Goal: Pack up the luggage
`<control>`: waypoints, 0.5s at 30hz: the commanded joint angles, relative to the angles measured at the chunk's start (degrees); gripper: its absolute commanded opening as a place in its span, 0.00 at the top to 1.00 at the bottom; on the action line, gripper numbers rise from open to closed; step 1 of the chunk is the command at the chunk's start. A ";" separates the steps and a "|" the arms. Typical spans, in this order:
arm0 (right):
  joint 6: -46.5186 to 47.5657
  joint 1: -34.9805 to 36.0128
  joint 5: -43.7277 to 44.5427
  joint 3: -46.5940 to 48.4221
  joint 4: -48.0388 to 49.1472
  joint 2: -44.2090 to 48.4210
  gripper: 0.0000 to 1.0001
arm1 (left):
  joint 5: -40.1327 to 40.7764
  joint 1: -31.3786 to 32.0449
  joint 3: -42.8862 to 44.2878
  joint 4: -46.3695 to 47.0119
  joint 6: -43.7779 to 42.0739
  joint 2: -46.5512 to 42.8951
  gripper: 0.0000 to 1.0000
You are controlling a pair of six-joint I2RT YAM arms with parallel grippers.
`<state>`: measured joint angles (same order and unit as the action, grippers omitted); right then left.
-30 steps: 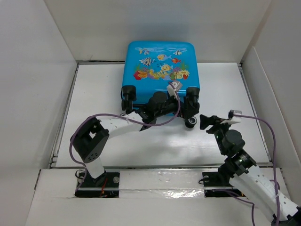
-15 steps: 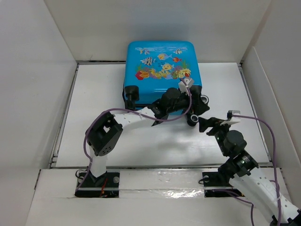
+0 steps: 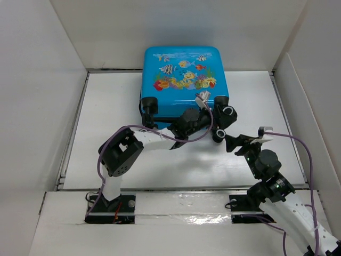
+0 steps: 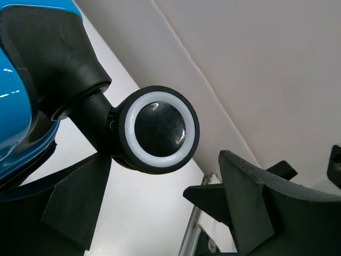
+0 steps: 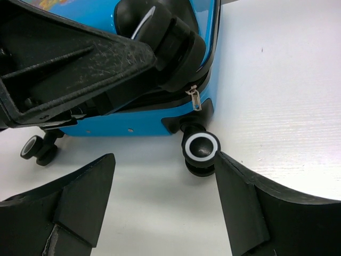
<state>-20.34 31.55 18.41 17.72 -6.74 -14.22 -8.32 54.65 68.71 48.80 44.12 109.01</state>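
Top view: the luggage (image 3: 181, 69) lies flat and zipped shut, fish print up, at the 12 o'clock end of the table (image 3: 106, 133). Its far edge meets the back wall (image 3: 176, 32) and its wheeled edge faces 6 o'clock. The left gripper (image 3: 221, 109) reaches toward 1 o'clock to the case's near right corner. In the left wrist view its fingers are spread on either side of the upper wheel (image 4: 160, 129), with a gap showing on both sides, so nothing is pinched. The wheel probably serves as a handle, since the smooth shell offers no other hold. The right gripper (image 3: 229, 143) points toward 11 o'clock just beside the same corner. Its fingers are likewise spread and empty, with the lower wheel (image 5: 201, 148) close to its right fingertip and the zipper pull (image 5: 195, 99) just beyond. This pairing suggests that one arm will steady or turn the case while the other works the zipper. No clothes are visible.
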 commanded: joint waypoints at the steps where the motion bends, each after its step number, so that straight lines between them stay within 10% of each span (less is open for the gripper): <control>1: 0.74 -0.35 -1.10 0.30 -0.81 0.59 0.19 | 5.41 -2.09 -2.87 6.30 8.00 -0.02 0.20; 4: 0.83 -0.35 -1.10 0.30 -1.08 0.68 0.19 | 5.33 -2.09 -5.24 9.02 9.84 -0.38 0.01; 15: 1.00 -0.35 -1.36 0.74 -3.36 2.61 0.19 | 0.85 -3.94 -5.08 13.52 17.05 3.31 0.01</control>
<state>-20.29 31.55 17.93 17.74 -9.45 -12.47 -8.75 53.74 62.48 58.11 58.13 111.77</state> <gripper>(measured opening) 0.806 0.986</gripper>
